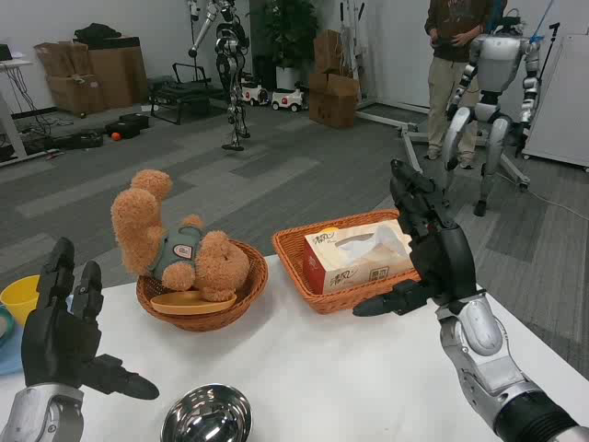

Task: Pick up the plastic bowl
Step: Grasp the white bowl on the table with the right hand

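Observation:
A yellow plastic bowl [18,296] stands at the table's far left edge, partly cut off by the frame and partly behind my left hand [63,339]. That hand is raised just right of the bowl, fingers spread upward and thumb pointing right, holding nothing. My right hand [431,250] is lifted over the table's right side in front of the tissue basket, fingers apart and empty.
A round wicker basket [247,293] holds a brown teddy bear [175,247] lying on an orange dish [191,303]. A rectangular wicker basket [293,249] holds a tissue box [359,256]. A steel bowl [207,414] sits at the near edge. A blue object [7,354] lies under the yellow bowl. A person [453,55] stands beside another robot far back.

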Robot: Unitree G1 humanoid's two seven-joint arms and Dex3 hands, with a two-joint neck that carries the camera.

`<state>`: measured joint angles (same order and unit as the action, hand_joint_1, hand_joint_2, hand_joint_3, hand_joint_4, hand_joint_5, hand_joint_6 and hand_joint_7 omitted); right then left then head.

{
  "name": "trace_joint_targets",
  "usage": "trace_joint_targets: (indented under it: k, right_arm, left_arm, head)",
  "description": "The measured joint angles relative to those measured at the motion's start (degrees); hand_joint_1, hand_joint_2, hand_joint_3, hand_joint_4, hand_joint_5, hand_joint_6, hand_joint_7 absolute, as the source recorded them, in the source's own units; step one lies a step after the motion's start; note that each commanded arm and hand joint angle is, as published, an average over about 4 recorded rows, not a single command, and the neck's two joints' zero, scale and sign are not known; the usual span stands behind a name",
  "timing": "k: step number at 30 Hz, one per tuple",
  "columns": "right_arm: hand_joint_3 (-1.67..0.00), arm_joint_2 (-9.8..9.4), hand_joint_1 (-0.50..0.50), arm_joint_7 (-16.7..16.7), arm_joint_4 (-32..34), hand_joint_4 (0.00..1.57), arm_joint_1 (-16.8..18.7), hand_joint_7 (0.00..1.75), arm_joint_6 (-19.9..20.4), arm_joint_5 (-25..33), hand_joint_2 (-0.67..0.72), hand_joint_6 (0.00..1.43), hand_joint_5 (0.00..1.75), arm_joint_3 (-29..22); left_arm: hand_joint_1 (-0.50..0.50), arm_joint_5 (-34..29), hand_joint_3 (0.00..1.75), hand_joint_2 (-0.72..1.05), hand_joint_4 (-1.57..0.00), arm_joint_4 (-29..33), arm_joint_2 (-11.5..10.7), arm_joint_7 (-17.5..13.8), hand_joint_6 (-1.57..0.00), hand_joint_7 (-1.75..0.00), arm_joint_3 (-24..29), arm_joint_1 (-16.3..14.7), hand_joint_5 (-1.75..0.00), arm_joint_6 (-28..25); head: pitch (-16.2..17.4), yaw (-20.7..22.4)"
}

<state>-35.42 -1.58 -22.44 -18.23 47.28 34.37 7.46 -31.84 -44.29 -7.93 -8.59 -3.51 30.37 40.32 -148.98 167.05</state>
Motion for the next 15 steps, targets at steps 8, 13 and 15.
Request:
trace_joint_targets:
  k: [8, 13, 15]
  right_arm:
    - [0.00, 6.18, -0.46, 1.90, 8.38, 0.00, -6.43, 0.00, -16.02, -13.90, 0.50, 0.00, 0.00, -4.32]
    - [0.00, 6.18, -0.46, 1.92, 8.79, 0.00, -6.86, 0.00, -16.47, -13.98, 0.47, 0.00, 0.00, -4.71]
    - [0.00, 6.18, -0.46, 1.92, 8.79, 0.00, -6.86, 0.00, -16.50, -13.98, 0.47, 0.00, 0.00, -4.70]
  left_arm:
    - [-0.50, 6.55, 0.00, 0.60, 0.00, 19.21, -2.76, -0.87, 0.00, 0.00, 5.76, -2.77, 0.00, -0.82]
    - [-0.50, 6.61, 0.00, 0.60, 0.00, 19.47, -3.16, -0.90, 0.00, 0.00, 5.96, -3.31, 0.00, -0.91]
    - [-0.50, 6.61, 0.00, 0.60, 0.00, 19.46, -3.17, -0.90, 0.00, 0.00, 5.96, -3.41, 0.00, -0.95]
  head:
    - [2.78, 3.87]
    - [2.87, 3.91]
    - [2.95, 4.00]
